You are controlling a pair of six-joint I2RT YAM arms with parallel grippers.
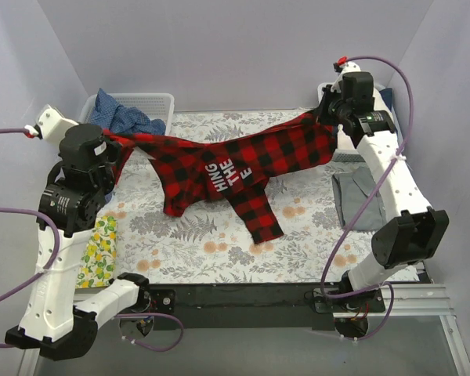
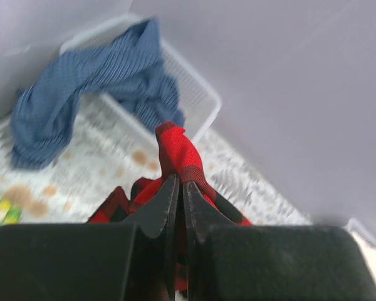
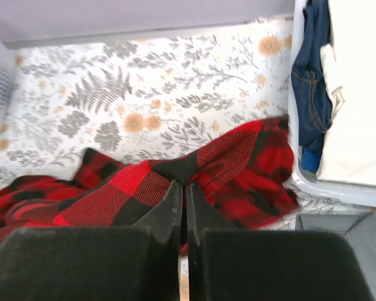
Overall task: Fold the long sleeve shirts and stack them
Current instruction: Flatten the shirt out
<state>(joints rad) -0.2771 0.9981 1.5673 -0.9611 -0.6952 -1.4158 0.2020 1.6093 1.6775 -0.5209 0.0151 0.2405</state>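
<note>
The red-and-black plaid shirt (image 1: 243, 168) hangs stretched across the middle of the top view, running from the left-centre up to the upper right, with white lettering showing near its middle. One sleeve droops toward the lower centre, and part of the body sags onto the floral-covered table (image 1: 219, 251). The left claw (image 2: 180, 182) is at the left-centre of the top view, clamped tight on one end of the plaid shirt. In the left wrist view a red fold of cloth sticks up from between its closed fingers. The right claw (image 3: 183, 185) is at the upper right of the top view, pinched closed on the other end. Its wrist view shows the fingers meeting on the edge of the plaid, which spreads out behind them. A grey shirt (image 1: 356, 196) lies flat on the table at the right, partly hidden by the right arm. A white mesh basket (image 1: 153, 102) sits in the upper left corner with a blue cloth (image 1: 125, 117) spilling over its side. A lemon-print cloth (image 1: 100, 251) lies at the lower left beside the left arm. At the right edge of the right wrist view a pale bin (image 3: 338, 191) holds navy and cream cloth (image 3: 313, 81).
</note>
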